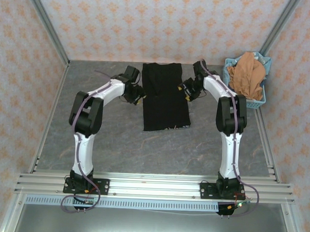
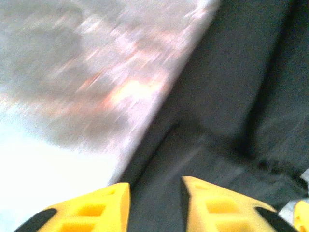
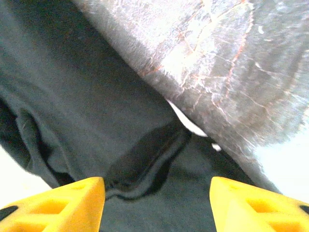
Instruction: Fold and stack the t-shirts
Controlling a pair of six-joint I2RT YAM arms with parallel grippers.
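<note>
Black t-shirt [image 1: 165, 98] lying flat on gray tabletop [image 1: 117, 145], folded into long narrow strip, sitting between two arms. Left hand [image 1: 138, 98] positioned at strip's left edge. Its yellow fingers [image 2: 96, 212] standing narrowly parted over black cloth, gripping nothing, wrist picture blurring. Right hand [image 1: 187, 91] positioned at strip's right edge. Its fingers [image 3: 63, 203] gaping wide above wrinkled cloth, holding nothing. Orange-brown t-shirt [image 1: 248, 74] lying heaped in light blue basket [image 1: 254, 104], far right corner, well apart from black one.

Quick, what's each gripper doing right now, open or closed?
Left gripper: open, narrow gap, at the edge of the black t-shirt.
Right gripper: open wide over the black t-shirt, holding nothing.
</note>
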